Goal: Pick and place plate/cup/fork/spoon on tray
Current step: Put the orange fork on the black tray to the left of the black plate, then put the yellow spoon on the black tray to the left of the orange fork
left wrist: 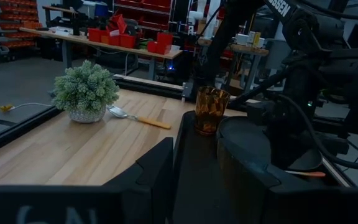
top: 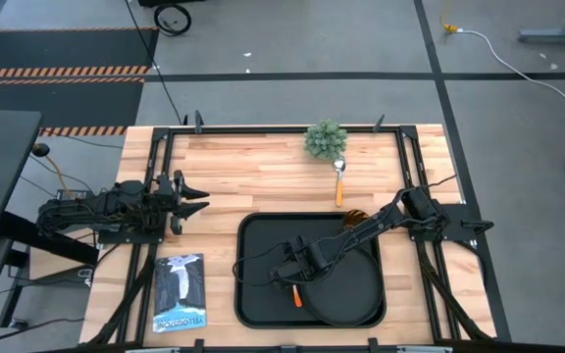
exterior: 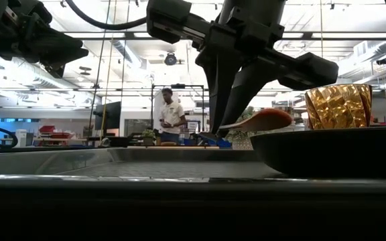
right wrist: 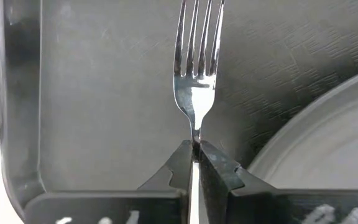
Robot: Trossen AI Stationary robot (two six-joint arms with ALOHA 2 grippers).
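The black tray [top: 263,294] lies at the table's near middle. The round black plate [top: 356,289] fills the tray's right half, and the amber cup [top: 354,218] stands at the tray's far right corner. My right gripper [top: 290,277] is over the tray's left half, shut on the fork [right wrist: 196,62]; the fork's orange handle [top: 296,291] sticks out toward the near edge. The spoon [top: 339,181] lies flat on the wood beyond the tray. My left gripper [top: 196,201] is open and empty, left of the tray. My right gripper pinches the fork's thin metal neck [right wrist: 196,134], just behind the tines, between its two fingertips. The fingers come from above, pointing down, and lie across the fork. The orange handle [exterior: 260,120] slants up beside the plate's rim. The tray's rim hides whether the tines touch the tray.
A small green potted plant [top: 325,139] stands at the far edge, just beyond the spoon. A booklet [top: 179,291] lies at the near left of the tray. A person [exterior: 171,114] stands far back in the room.
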